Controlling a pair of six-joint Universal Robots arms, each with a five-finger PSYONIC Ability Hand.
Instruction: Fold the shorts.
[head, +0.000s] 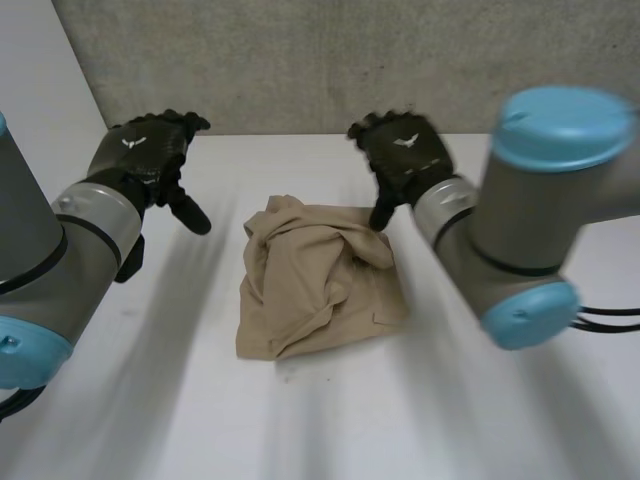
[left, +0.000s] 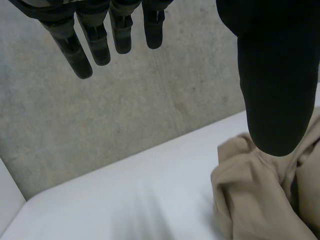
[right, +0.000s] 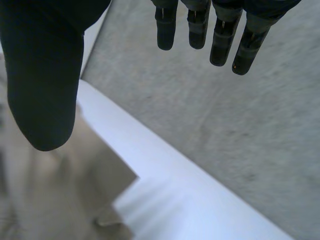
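We log rumpled tan cloth shorts (head: 320, 285) near the middle of the white tabletop (head: 150, 400), left hand (head: 150, 150) and right hand (head: 405, 155) flanking, spread and empty; next fold likely needs corner grips.

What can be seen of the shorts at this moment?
The shorts are tan, of a plain woven-looking cloth, gathered into a rough, creased rectangle with loose folds bunched along the far edge. They lie near the middle of the white table. The right hand, open, has its thumb by the far right corner; whether it touches cannot be told. The left hand, open, is off to the side, apart from the cloth.
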